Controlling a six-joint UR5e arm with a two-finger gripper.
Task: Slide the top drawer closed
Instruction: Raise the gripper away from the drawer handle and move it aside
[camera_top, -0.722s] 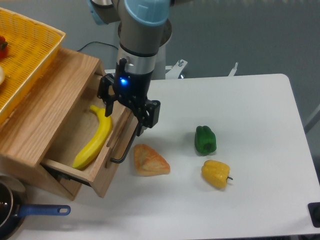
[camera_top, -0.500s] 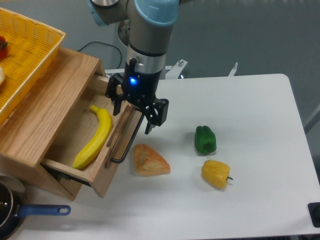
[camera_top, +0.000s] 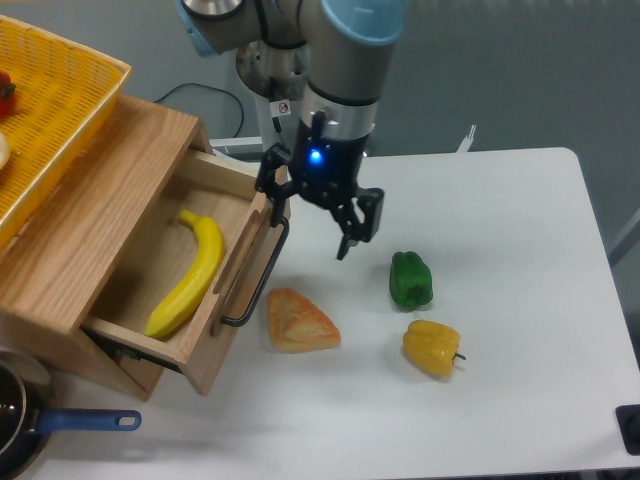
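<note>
The top drawer (camera_top: 228, 318) of light oak stands pulled out from the cabinet, its black bar handle (camera_top: 256, 281) facing the table. A yellow banana (camera_top: 191, 276) lies inside it. My gripper (camera_top: 312, 220) hangs open just right of the drawer's far front corner. Its left finger is close to the upper end of the handle and its right finger is over the white table. Nothing sits between the fingers.
A wooden cabinet (camera_top: 95, 205) carries a yellow basket (camera_top: 50, 110) on top. On the table lie a triangular pastry (camera_top: 299, 321), a green pepper (camera_top: 410, 280) and a yellow pepper (camera_top: 432, 347). A blue-handled pan (camera_top: 80, 422) sits at the bottom left.
The gripper has moved right, from above the drawer's front panel to just beyond it over the table. The drawer and banana have not moved.
</note>
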